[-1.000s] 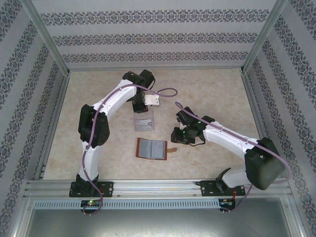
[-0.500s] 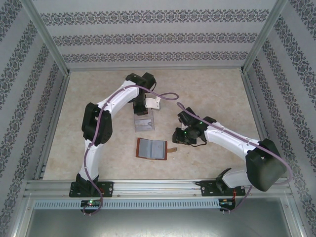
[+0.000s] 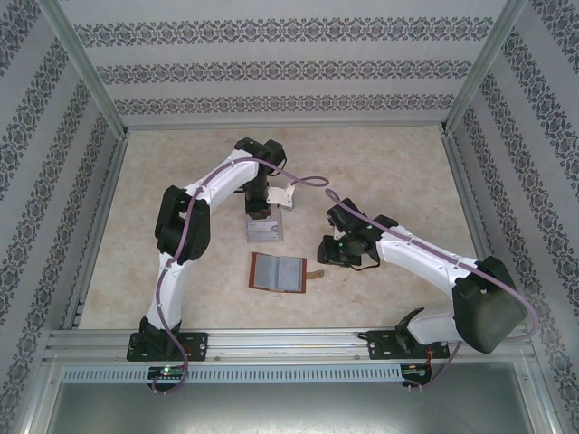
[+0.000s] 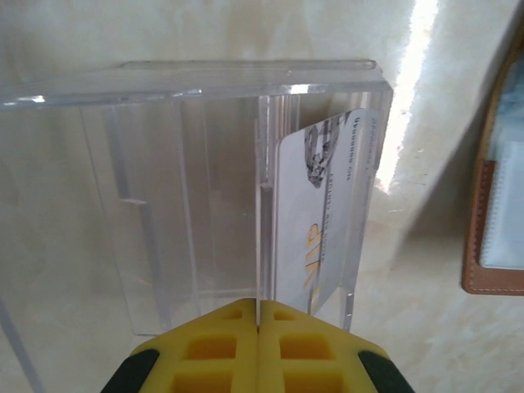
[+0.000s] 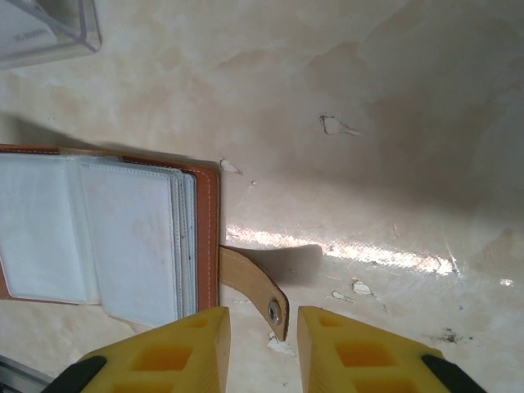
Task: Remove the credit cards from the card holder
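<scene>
beige marbled table (image 3: 380,163) carries one open holder (image 5: 208,246) between the arms. one card (image 4: 323,221) lies in the one clear tray (image 4: 164,82). the left gripper (image 4: 259,315) hovers there, pinched closed on a thin card. the right gripper (image 5: 262,323), narrowly parted and empty, hangs by the strap (image 5: 250,286). likely next: steady the holder and pinch out another card; those inside can't be counted.

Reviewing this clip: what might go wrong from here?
1. The open right claw brackets the tan strap tab of the reddish-brown leather card holder; closing there would probably drag the whole holder rather than free a card.
2. The shut left claw sits close to the clear plastic tray holding a pale grey-white card; a nudge may shift it.
</scene>
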